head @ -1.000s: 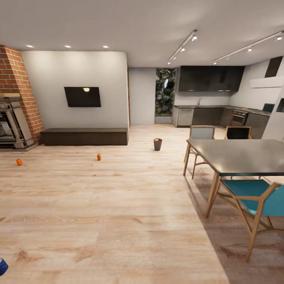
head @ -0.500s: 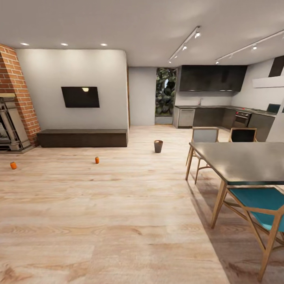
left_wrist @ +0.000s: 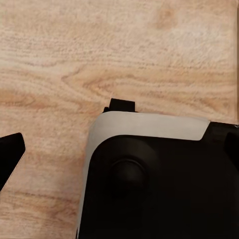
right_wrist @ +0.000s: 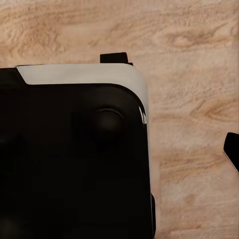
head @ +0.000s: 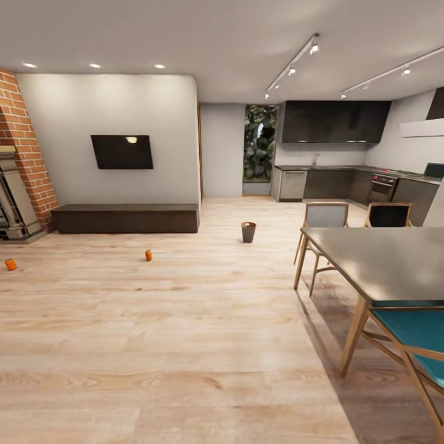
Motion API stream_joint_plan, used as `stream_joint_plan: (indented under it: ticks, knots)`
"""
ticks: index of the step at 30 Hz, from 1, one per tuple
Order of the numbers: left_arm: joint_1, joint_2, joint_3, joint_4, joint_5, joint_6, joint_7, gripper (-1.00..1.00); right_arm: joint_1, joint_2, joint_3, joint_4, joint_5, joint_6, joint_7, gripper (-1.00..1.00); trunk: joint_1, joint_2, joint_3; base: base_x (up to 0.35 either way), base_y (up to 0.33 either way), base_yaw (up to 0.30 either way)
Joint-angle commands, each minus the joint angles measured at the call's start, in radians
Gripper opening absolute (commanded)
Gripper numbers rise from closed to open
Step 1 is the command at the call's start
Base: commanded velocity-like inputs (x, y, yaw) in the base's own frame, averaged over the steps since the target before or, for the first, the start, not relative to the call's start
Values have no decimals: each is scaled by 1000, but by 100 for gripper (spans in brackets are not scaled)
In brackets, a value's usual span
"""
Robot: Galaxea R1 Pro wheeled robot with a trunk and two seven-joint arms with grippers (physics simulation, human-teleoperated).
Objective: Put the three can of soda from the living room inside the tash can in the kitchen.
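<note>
Approach step: two orange cans (head: 148, 255) stand on the floor, bin (head: 248, 232) beyond; both hands are empty; next, drive closer.

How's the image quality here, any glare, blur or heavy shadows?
Head view: evenly lit and sharp; a ceiling light glints on the wall TV, and the dining table casts a soft shadow on the wood floor. Left and right wrist views: the floor grain looks slightly soft, the robot's dark base nearly featureless.

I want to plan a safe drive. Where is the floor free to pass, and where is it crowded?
Free: the wide wooden floor between the two orange cans and the dining table, and onward past the bin. Crowded: the right side, with table legs and chairs.
</note>
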Motion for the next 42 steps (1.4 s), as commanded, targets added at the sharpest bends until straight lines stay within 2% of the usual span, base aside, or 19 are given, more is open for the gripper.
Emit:
stream_joint_plan:
  ticks: [1,17,22,27,42]
  knots:
    - [0,0,0,0,0,0,0,100,0,0,0,0,0,0,0,100,0,0,0,337,0,0]
    - [0,0,0,0,0,0,0,100,0,0,1,0,1,0,0,100,0,0,0,337,0,0]
    - [0,0,0,-1,0,0,0,100,0,7,0,2,-1,-1,0,100,0,0,0,337,0,0]
    - [0,1,0,-1,0,0,0,100,0,13,-1,30,-3,-38,0,100,0,0,0,337,0,0]
    - [0,1,0,-4,0,0,0,100,0,14,-1,33,-3,-42,0,100,0,0,0,337,0,0]
